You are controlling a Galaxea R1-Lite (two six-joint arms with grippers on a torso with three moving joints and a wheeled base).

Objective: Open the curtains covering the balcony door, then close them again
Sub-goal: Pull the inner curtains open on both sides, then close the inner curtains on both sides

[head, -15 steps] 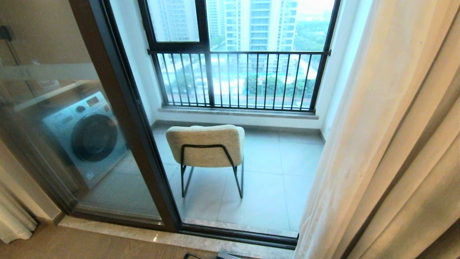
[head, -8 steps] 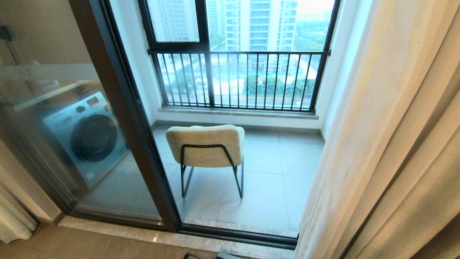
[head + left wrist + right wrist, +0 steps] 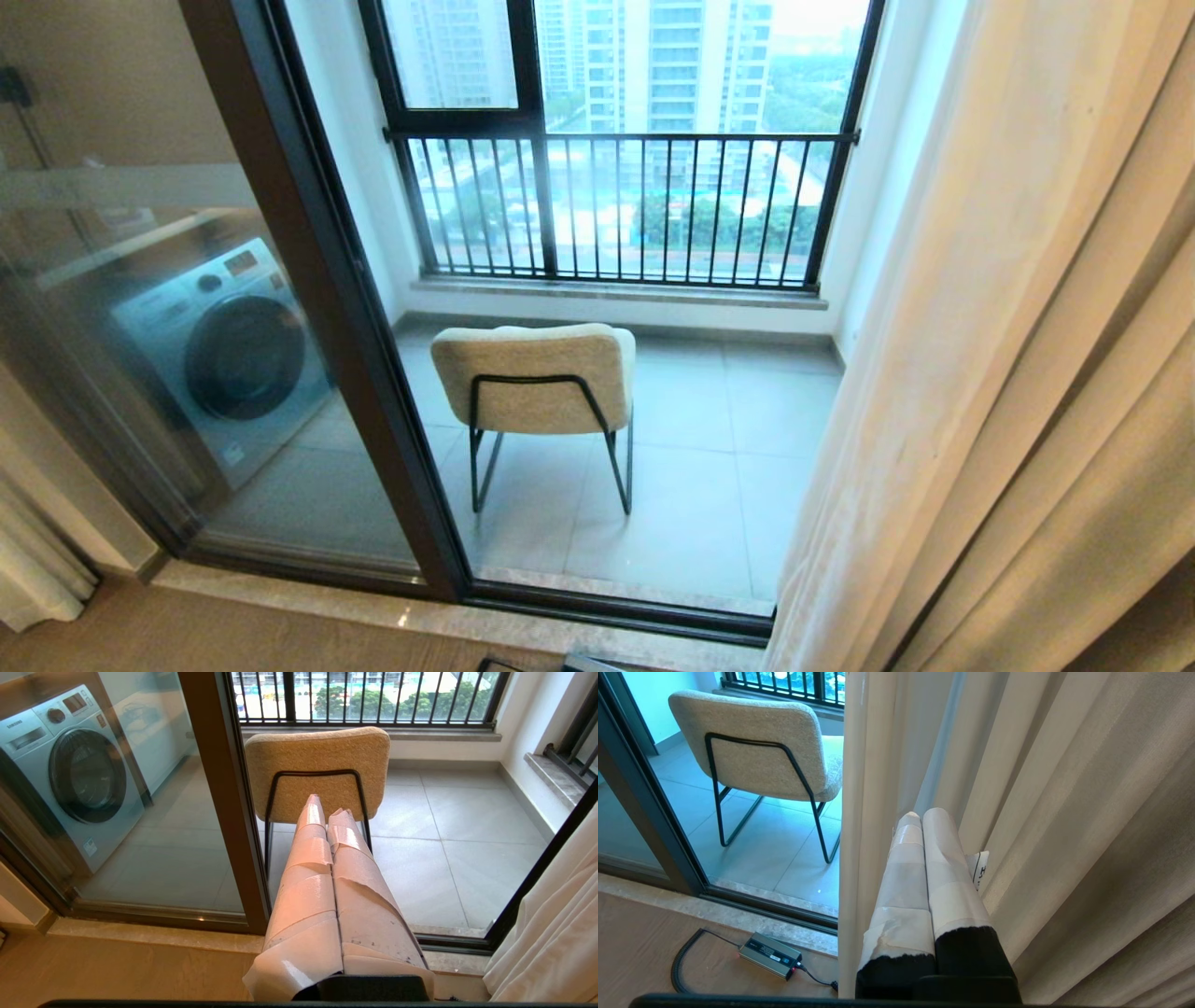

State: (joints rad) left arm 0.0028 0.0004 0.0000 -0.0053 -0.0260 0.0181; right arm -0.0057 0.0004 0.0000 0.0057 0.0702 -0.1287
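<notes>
1. Grey floor tiles [image 3: 719, 448] are covering a small balcony seen through the balcony door [image 3: 317, 280], whose dark metal frame is running down to a track at the pale stone threshold [image 3: 448, 621].
2. Behind that, a black-framed outer window [image 3: 625, 140] with vertical railing bars is showing tower blocks and trees.
3. The curtains [image 3: 1027, 373] are hanging gathered at the right of the opening, floor-length and pleated, with heavy cream-beige fabric in deep folds and a thinner white layer at the inner edge; another bit of pale drape [image 3: 33, 569] is showing at the far left.
4. The door's left glass panel is carrying a frosted horizontal band, and a washing machine [image 3: 219, 355] is standing behind it.
5. A chair [image 3: 537, 378] with a beige padded back and thin black metal legs is standing on the balcony, its back turned toward the room.
6. The left gripper [image 3: 327, 807] is pointing toward the chair, its tape-wrapped fingers pressed together and holding nothing.
7. The right gripper [image 3: 922, 814] is sitting against the curtain folds, fingers together, with no fabric seen between them.
8. A small grey power adapter [image 3: 770, 955] with a coiled cable is lying on the wooden floor [image 3: 640, 938] near the threshold.
</notes>
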